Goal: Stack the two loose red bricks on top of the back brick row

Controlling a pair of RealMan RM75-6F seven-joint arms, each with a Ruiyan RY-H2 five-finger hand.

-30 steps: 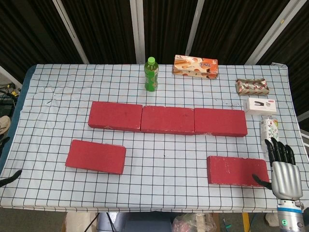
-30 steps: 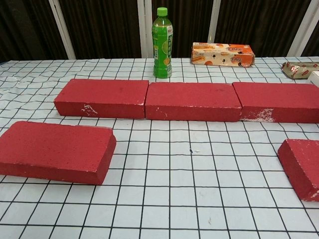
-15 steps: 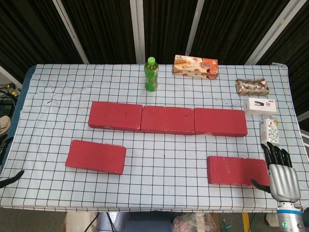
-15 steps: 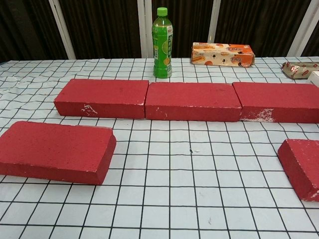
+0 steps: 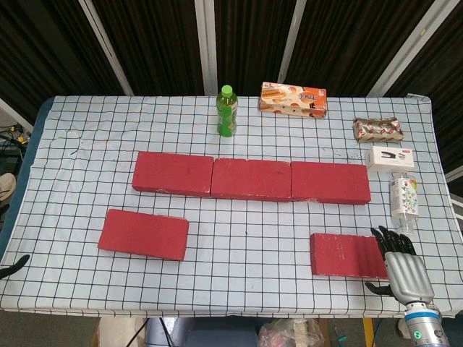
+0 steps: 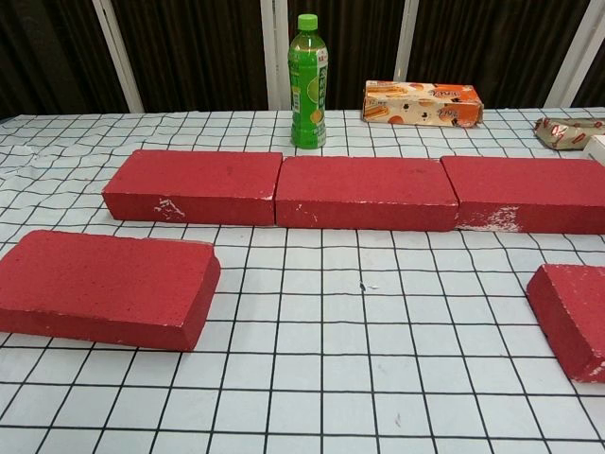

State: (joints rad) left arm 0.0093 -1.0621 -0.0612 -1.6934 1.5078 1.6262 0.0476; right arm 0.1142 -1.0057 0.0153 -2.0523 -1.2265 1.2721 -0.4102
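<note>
Three red bricks form the back row (image 5: 251, 179), also seen across the chest view (image 6: 366, 192). One loose red brick (image 5: 143, 234) lies front left, large in the chest view (image 6: 104, 288). The other loose brick (image 5: 347, 254) lies front right and is cut off by the chest view's right edge (image 6: 572, 317). My right hand (image 5: 401, 267) hovers at that brick's right end with its fingers apart, covering the end and holding nothing. Of my left hand only a dark tip (image 5: 14, 266) shows at the left edge. Neither hand shows in the chest view.
A green bottle (image 5: 226, 110) and a biscuit box (image 5: 292, 99) stand behind the row. A snack wrapper (image 5: 377, 129), a white box (image 5: 390, 157) and a small clear bottle (image 5: 404, 196) line the right side. The table's front edge (image 5: 231, 314) runs just below the loose bricks.
My right hand has moved left and toward the front edge, from beside the right loose brick to over its right end. The bricks have not moved.
</note>
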